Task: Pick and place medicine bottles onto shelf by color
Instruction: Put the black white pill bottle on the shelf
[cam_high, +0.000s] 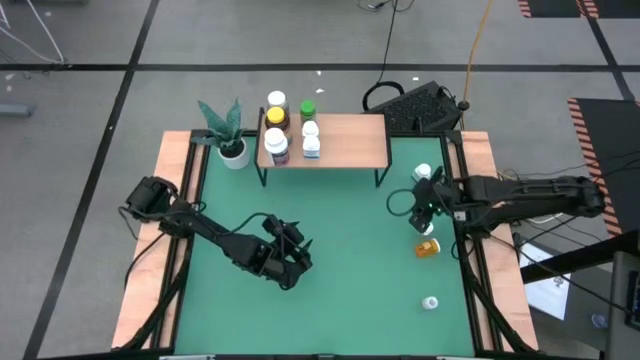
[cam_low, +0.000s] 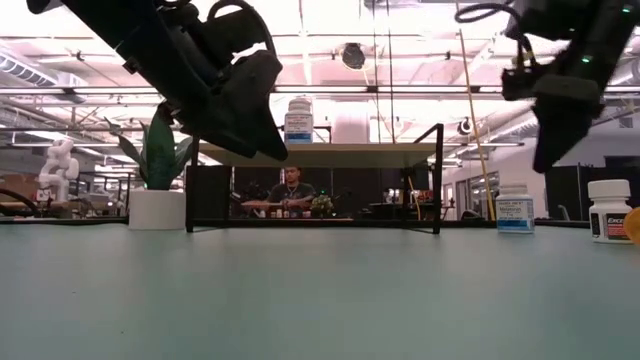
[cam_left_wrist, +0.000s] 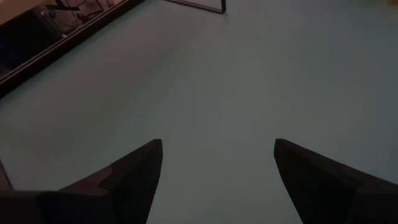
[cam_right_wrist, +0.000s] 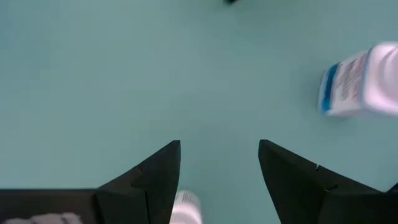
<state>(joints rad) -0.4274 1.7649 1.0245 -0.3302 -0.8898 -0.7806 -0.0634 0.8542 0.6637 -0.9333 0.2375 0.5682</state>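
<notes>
The light-wood shelf (cam_high: 335, 140) stands at the table's far side. On its left part stand an amber bottle with a yellow cap (cam_high: 277, 108), a green bottle (cam_high: 307, 108) and several white-capped bottles (cam_high: 276, 146) (cam_high: 311, 141). My right gripper (cam_high: 421, 212) hovers open and empty near the table's right edge. A white, blue-labelled bottle (cam_right_wrist: 364, 81) stands beyond it, a white bottle (cam_right_wrist: 186, 208) shows low between its fingers, untouched, and an orange bottle (cam_high: 428, 247) sits just nearer. My left gripper (cam_high: 298, 255) hangs open and empty over the table's middle (cam_left_wrist: 214, 162).
A white pot with a green plant (cam_high: 230, 140) stands left of the shelf. A small white bottle (cam_high: 430, 302) stands near the front right. Wooden borders (cam_high: 182, 200) run along the green table's sides. Bare green surface lies between the two grippers.
</notes>
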